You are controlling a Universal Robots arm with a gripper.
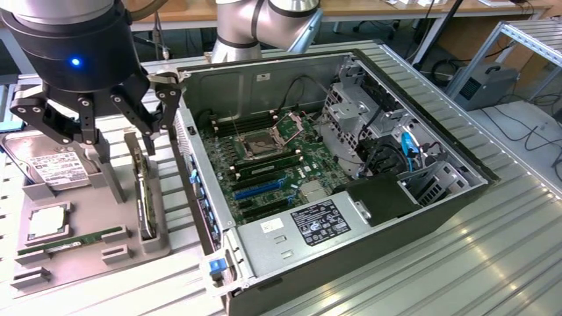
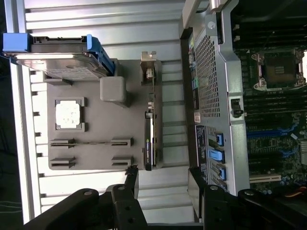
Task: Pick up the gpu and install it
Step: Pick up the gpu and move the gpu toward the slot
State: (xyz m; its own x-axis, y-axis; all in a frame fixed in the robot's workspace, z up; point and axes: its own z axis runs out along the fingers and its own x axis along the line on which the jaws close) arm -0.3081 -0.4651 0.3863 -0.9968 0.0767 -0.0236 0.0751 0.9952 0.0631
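Note:
The gpu (image 1: 141, 197) is a slim black card standing on edge in a slot of the grey parts tray (image 1: 88, 214), beside the open computer case (image 1: 351, 197). In the wrist view the gpu (image 2: 150, 136) appears edge-on, with its silver bracket (image 2: 149, 64) at one end. My gripper (image 1: 123, 150) hangs above the tray, over the card's near end, open and holding nothing. Seen from the wrist, the gripper (image 2: 163, 171) has its two black fingers spread, with the card's near end just ahead of the gap. The motherboard (image 1: 263, 164) lies exposed with blue slots (image 1: 259, 189).
On the tray also rest a silver hard drive (image 1: 49, 168), a square processor (image 1: 46, 224) and a green memory stick (image 1: 70, 242). The case's metal rear wall (image 2: 211, 91) stands close beside the gpu. Drive cages and cables (image 1: 386, 145) occupy the case's far side.

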